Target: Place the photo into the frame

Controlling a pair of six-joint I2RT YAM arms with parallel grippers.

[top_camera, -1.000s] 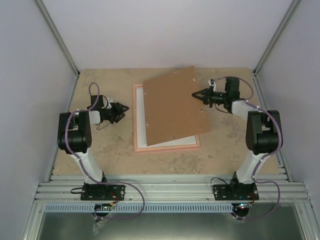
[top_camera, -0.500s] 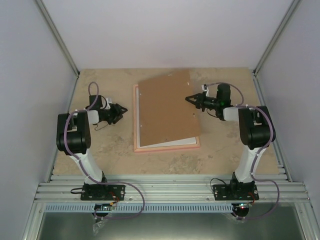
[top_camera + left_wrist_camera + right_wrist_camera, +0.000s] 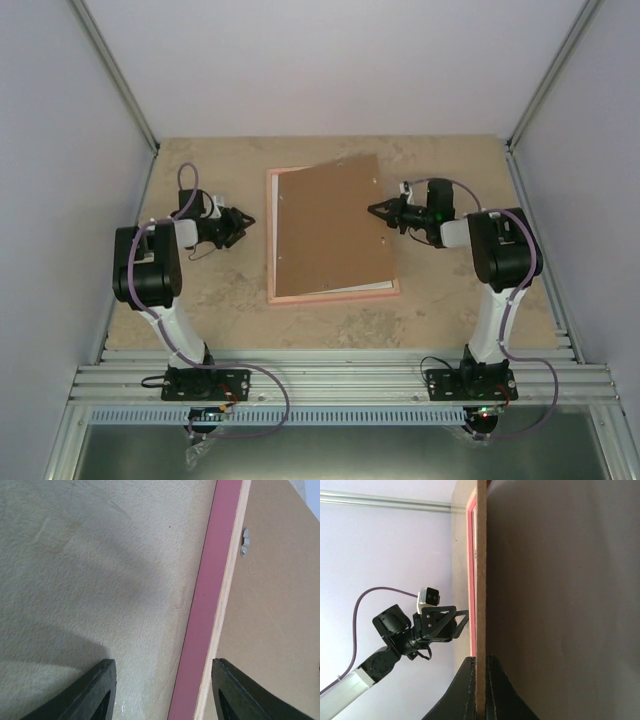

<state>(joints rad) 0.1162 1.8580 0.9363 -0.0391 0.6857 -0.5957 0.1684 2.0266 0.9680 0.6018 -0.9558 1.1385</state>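
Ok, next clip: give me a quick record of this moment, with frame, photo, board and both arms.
frame: flat on the table, pink border showing at left and near sides
backing board: over the frame, slightly skewed
photo: only white slivers show at the board's left and near edges
right gripper: jaws shut on the board's right edge
left gripper: jaws open, empty, beside the frame's left border
stage: board not yet squared in the frame
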